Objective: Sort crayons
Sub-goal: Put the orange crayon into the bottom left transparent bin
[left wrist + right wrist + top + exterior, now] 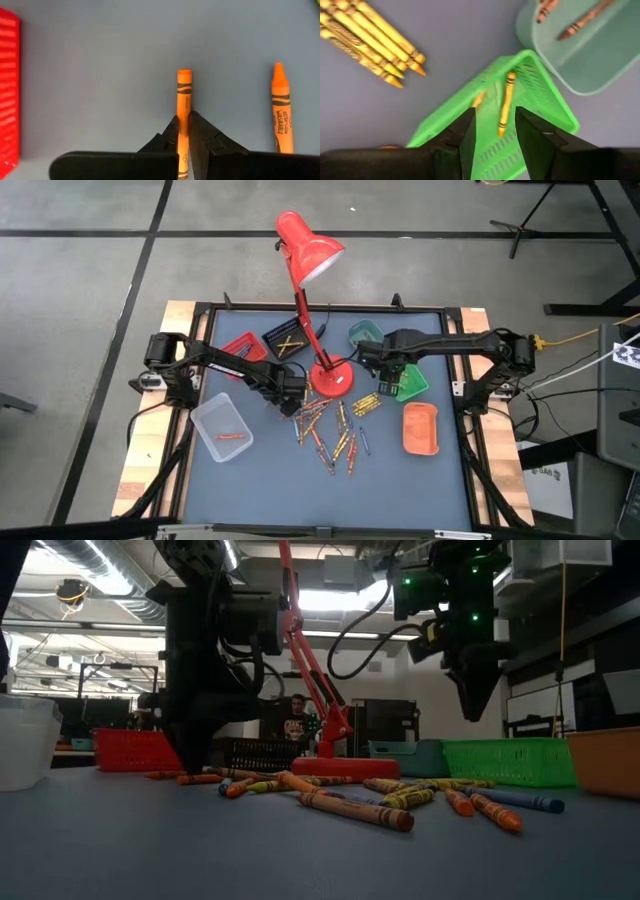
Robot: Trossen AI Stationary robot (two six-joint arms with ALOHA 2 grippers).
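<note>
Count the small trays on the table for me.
6: clear tray at the left, red tray and black tray at the back left, teal tray at the back right, green tray and orange tray at the right. None seems hidden.

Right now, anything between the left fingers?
Yes. The left wrist view shows an orange crayon pinched between the left gripper's fingers, lying on the table. A second orange crayon lies beside it, apart.
</note>
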